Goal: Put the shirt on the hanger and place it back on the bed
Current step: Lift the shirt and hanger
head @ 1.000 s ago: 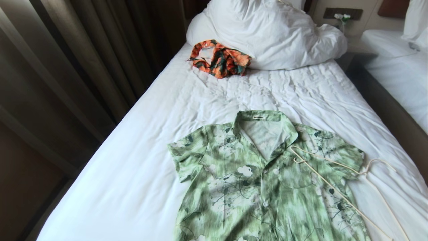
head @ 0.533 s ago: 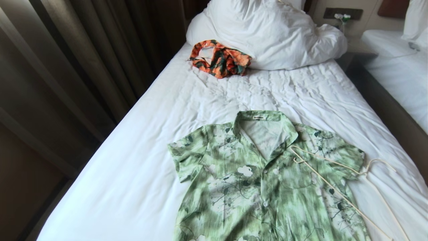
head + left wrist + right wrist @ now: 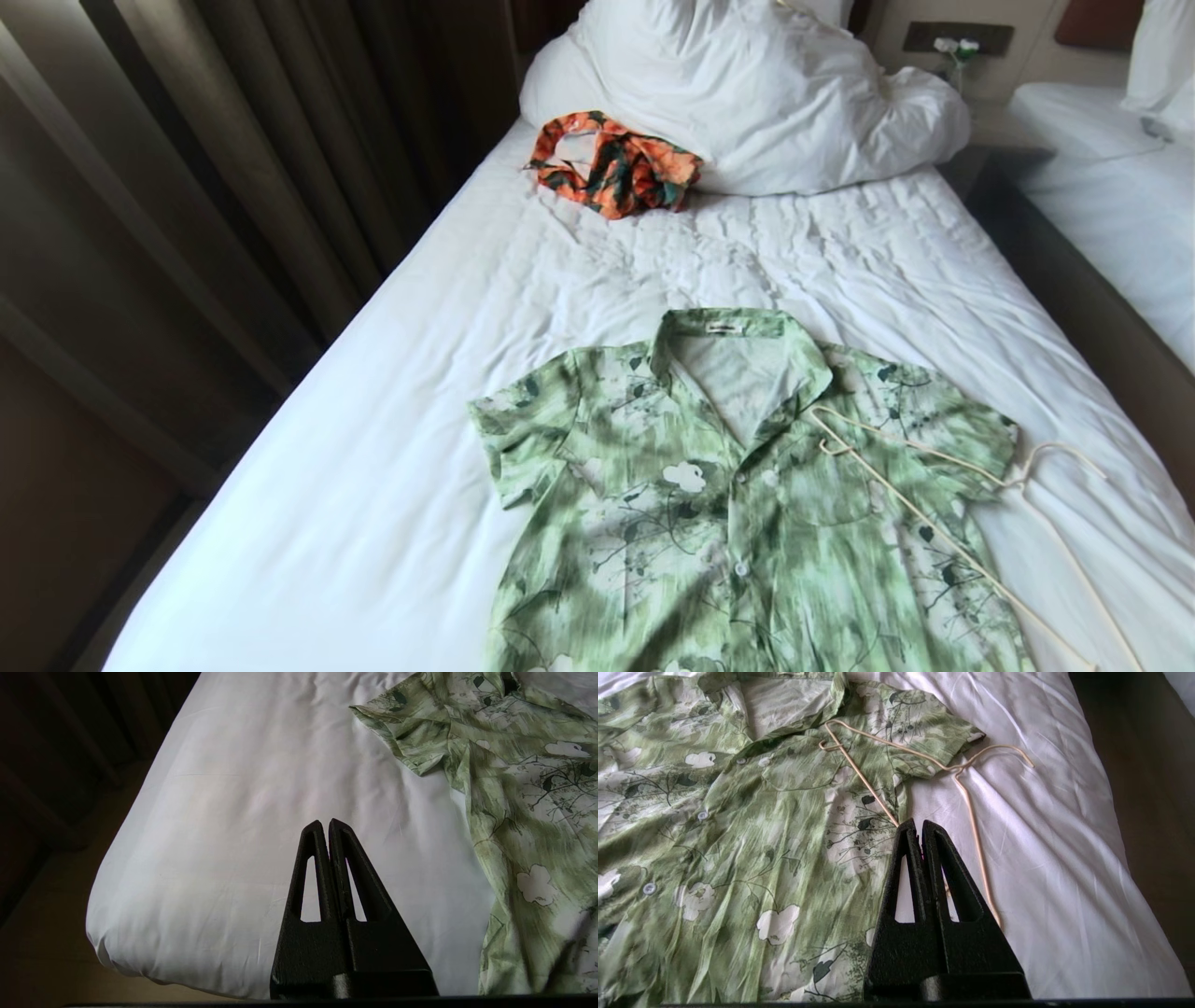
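Jaws pressed together, empty, on left gripper [image 3: 325, 823] and right gripper [image 3: 919, 823], both raised over white-sheeted bed [image 3: 373, 485]. One green floral collared shirt [image 3: 709, 504], one cream wire hanger [image 3: 943, 537].

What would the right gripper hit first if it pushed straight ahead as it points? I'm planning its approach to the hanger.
Probably the hanger: the shut right gripper points along its lower wire, lying partly on the shirt. Depth is unclear.
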